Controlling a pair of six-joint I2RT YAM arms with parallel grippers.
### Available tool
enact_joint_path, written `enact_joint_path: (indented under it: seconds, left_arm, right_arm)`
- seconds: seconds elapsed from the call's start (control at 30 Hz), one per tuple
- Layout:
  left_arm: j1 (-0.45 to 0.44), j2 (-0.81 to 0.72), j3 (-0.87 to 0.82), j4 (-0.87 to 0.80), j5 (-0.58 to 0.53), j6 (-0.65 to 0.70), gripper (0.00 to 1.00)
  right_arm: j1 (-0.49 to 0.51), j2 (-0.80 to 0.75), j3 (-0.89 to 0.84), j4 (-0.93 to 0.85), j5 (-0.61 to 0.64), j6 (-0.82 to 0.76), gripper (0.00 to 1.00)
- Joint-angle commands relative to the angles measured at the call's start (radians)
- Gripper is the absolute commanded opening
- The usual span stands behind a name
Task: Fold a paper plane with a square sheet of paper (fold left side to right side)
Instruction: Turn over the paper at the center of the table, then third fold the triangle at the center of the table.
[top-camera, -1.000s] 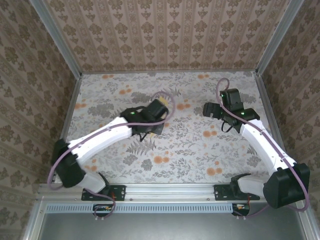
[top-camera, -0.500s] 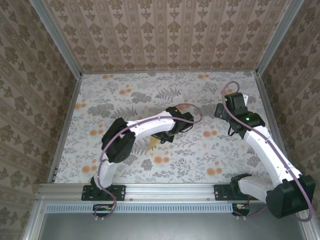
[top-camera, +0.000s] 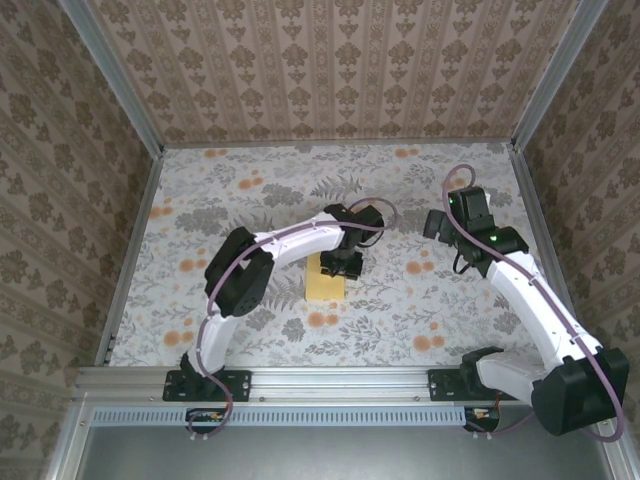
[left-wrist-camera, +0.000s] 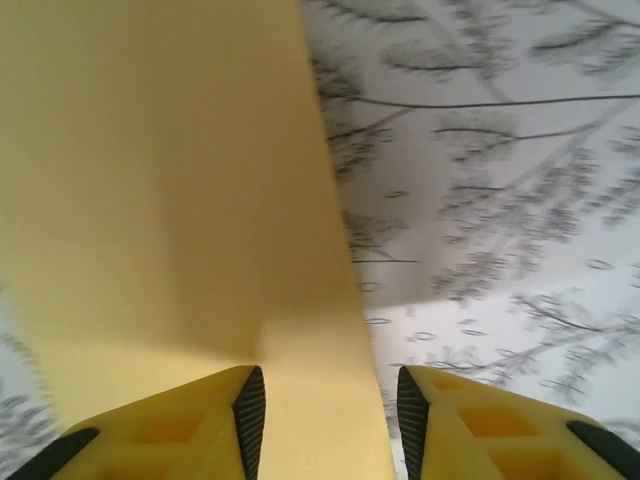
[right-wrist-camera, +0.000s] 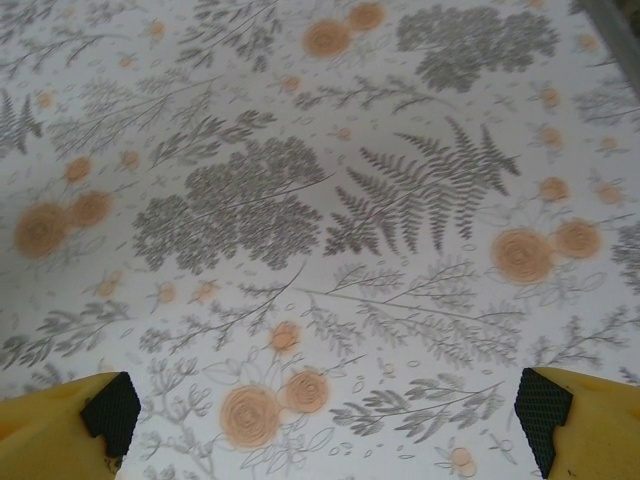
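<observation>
Paper sheet (top-camera: 322, 285): flat yellow rectangle in the middle of the table (top-camera: 450, 310), under left claw (left-wrist-camera: 330, 392) | left claw: jaws parted astride one edge, pinching nothing | right claw (right-wrist-camera: 325, 410): spread wide, well apart | handling: probably light, limp, slippery; pinch a free edge.

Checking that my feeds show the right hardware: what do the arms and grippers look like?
The left arm and right arm have white links, black joints and a mauve cable each. The left gripper and right gripper have yellow fingers with black textured pads.
</observation>
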Motion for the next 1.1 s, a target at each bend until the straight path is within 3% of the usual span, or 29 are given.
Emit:
enact_joint_path:
  seconds: [0.0,0.17,0.27,0.5,0.77,1.07]
  left_arm:
    - [0.029,-0.145,-0.088,0.187,0.159,0.043,0.51]
    - [0.118,-0.333,-0.294,0.343,0.207,0.040,0.55]
    - [0.186,-0.428,-0.425,0.414,0.243,0.038,0.56]
    - [0.323,-0.524,-0.654,0.557,0.357,-0.004,0.57]
    - [0.351,-0.468,-0.746,0.664,0.413,-0.069,0.56]
    - [0.350,-0.400,-0.762,0.724,0.451,-0.101,0.55]
  right_arm:
    - [-0.002,0.027,0.004,0.024,-0.165,-0.032,1.00]
    - [0.013,0.072,-0.010,0.088,-0.414,-0.045,0.92]
    - [0.061,0.114,-0.020,0.152,-0.499,-0.038,0.89]
    - [0.212,0.162,-0.050,0.227,-0.487,-0.023,0.90]
    - [0.333,0.139,-0.113,0.244,-0.418,-0.040,0.92]
    - [0.365,0.128,-0.128,0.248,-0.408,-0.043,0.92]
